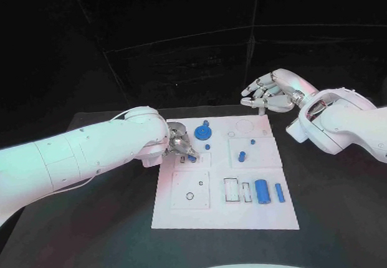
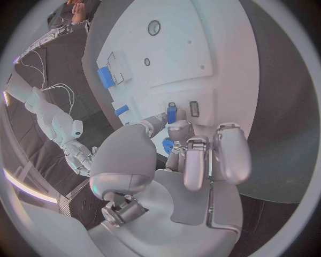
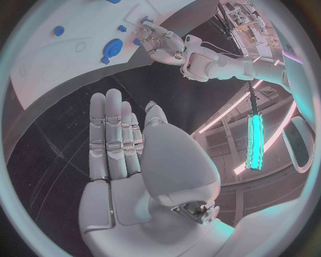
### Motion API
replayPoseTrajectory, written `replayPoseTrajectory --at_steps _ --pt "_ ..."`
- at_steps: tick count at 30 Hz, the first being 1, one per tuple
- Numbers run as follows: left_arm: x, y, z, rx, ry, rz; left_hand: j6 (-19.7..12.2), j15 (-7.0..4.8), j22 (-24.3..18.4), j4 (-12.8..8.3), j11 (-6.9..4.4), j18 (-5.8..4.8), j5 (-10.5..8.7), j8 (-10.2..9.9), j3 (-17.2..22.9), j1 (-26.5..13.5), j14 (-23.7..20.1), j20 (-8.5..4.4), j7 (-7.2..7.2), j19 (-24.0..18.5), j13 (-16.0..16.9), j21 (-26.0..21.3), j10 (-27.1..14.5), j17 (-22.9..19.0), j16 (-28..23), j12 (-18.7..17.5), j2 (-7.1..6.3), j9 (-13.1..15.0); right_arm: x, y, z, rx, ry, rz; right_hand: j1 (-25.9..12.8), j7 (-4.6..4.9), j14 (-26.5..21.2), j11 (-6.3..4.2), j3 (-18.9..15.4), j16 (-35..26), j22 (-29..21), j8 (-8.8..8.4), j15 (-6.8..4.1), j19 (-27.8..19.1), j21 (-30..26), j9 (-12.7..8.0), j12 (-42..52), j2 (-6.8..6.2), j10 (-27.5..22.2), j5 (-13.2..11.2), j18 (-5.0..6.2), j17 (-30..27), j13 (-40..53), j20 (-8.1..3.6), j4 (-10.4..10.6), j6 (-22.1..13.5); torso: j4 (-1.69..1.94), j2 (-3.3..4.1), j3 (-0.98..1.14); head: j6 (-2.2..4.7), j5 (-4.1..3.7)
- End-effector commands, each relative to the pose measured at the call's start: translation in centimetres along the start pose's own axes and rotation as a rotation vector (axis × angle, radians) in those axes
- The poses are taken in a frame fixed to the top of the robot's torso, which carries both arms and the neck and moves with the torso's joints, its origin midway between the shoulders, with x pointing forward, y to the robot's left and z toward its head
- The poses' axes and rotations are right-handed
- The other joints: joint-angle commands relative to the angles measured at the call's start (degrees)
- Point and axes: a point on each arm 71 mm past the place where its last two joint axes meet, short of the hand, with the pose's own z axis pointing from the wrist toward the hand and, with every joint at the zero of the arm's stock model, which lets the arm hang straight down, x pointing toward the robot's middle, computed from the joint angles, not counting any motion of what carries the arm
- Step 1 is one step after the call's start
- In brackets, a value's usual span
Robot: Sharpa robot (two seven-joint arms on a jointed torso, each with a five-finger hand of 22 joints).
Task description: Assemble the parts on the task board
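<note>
Flat white task board (image 1: 220,213) mid matte black desk (image 1: 94,242), left hand (image 1: 180,145) over its far-left corner, fingers (image 2: 175,131) touching small blue peg (image 2: 171,113) standing in board, grip uncertain, right hand (image 1: 269,93) raised beyond far-right corner, fingers partly bent, holding nothing, blue round disc part (image 1: 203,132) just beside left hand, blue cylinder (image 1: 262,191) lying near right edge.

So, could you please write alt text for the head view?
The silver left hand reaches onto the white rectangular task board beside a round blue part. The silver right hand hovers open past the board's far right corner.
</note>
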Motion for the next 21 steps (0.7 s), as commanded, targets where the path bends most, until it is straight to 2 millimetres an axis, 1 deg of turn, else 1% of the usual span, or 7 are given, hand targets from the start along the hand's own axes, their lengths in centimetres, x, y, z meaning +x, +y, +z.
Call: replayPoseTrajectory --at_steps 1,3,6,9,12,17,21 --pt "0.42 0.16 0.12 -0.012 0.029 0.026 -0.1 -0.06 0.0 -9.1 -0.07 -0.46 0.06 0.4 9.5 -0.1 5.9 0.12 -0.2 0.1 0.1 0.0 0.2 15.1 0.2 0.2 0.4 0.1 -0.43 0.27 0.13 -0.03 -0.053 0.12 1.5 0.29 -2.3 0.74 0.1 -5.9 -2.6 -0.75 0.76 -0.5 -4.0 -0.3 -5.3 0.2 -1.7 -0.3 0.02 -2.4 -5.2 0.65 -0.1 0.5 0.02 0.01 0.04 -0.04 0.09" --pt "0.46 0.09 0.16 -0.012 0.03 0.027 -0.1 -0.06 0.0 -9.1 -0.07 -0.46 0.06 0.4 9.5 -0.1 5.9 0.12 -0.2 0.1 0.1 0.0 0.2 15.1 0.2 0.2 0.4 0.1 -0.43 0.19 0.17 -0.025 -0.053 0.158 2.1 0.84 -4.2 1.5 0.1 -9.0 -4.1 -1.33 1.64 -1.8 -6.5 -0.4 -8.0 0.23 -2.6 -0.6 -0.1 -3.9 -7.9 1.34 -0.2 0.3 0.06 0.03 -0.01 -0.07 0.1" --pt "0.5 0.0 0.22 -0.012 0.032 0.029 -0.1 -0.06 0.0 -9.1 -0.07 -0.45 0.05 0.4 9.6 -0.1 5.9 0.12 -0.2 0.1 0.1 -0.1 0.2 15.1 0.2 0.2 0.35 0.1 -0.42 0.11 0.24 -0.02 -0.051 0.201 3.1 2.23 -9.3 3.43 0.4 -15.5 -8.0 -2.69 3.88 -5.0 -12.8 -0.4 -12.9 0.26 -4.5 -0.9 -0.44 -7.6 -13.4 3.19 -0.5 -0.4 0.09 0.02 -0.01 0.02 0.24" --pt "0.56 -0.06 0.26 -0.012 0.038 0.032 -0.1 -0.06 0.0 -9.1 -0.07 -0.45 0.05 0.4 9.6 -0.1 5.9 0.12 -0.2 0.1 0.1 -0.1 0.2 15.1 0.2 0.2 0.35 0.1 -0.4 0.01 0.3 -0.014 -0.049 0.232 3.4 3.39 -10.6 4.08 0.6 -21.0 -13.2 -4.36 5.06 -4.6 -19.8 -0.4 -16.7 0.25 -3.6 -1.1 0.24 -12.4 -19.8 5.26 -1.1 -0.3 0.0 -0.01 -0.01 -0.01 0.31" --pt "0.59 -0.07 0.28 -0.013 0.042 0.034 -0.1 -0.06 0.0 -9.1 -0.07 -0.45 0.05 0.4 9.6 -0.1 5.9 0.12 -0.2 0.1 0.1 -0.1 0.2 15.1 0.2 0.2 0.35 0.1 -0.41 -0.07 0.33 -0.01 -0.047 0.252 3.3 3.26 -10.3 4.79 0.9 -23.4 -16.1 -5.31 5.59 -2.8 -23.2 -0.3 -18.5 0.48 -3.2 -1.2 0.41 -15.2 -23.3 5.56 -1.7 0.0 0.02 0.0 -0.02 -0.04 0.33" --pt "0.71 -0.17 0.29 -0.011 0.053 0.041 -0.1 -0.06 -0.2 -9.1 -0.07 -0.42 0.14 0.5 9.7 -0.3 5.9 0.12 -0.21 0.0 0.0 -0.2 0.2 15.1 0.2 0.2 0.28 0.2 -0.44 -0.18 0.37 -0.007 -0.046 0.271 2.8 3.52 -9.9 4.89 1.2 -24.2 -19.3 -6.52 5.68 0.4 -26.6 -0.3 -20.4 0.54 -2.5 -1.2 0.18 -18.8 -27.0 5.68 -2.9 0.3 0.01 0.02 -0.03 -0.08 0.51" --pt "0.83 -0.36 0.3 -0.008 0.061 0.046 0.0 -0.07 -0.1 -9.1 -0.08 -0.43 0.36 0.6 9.9 -0.6 5.9 0.11 -0.24 0.0 -0.1 -0.2 0.2 15.1 0.2 0.1 0.14 0.3 -0.38 -0.16 0.41 -0.01 -0.038 0.279 2.5 3.69 -10.3 5.1 1.4 -24.3 -20.9 -7.27 6.01 1.2 -28.5 -0.4 -21.3 0.38 -2.7 -1.4 0.19 -20.8 -28.7 5.75 -3.8 0.2 0.01 0.07 -0.03 -0.06 0.5"
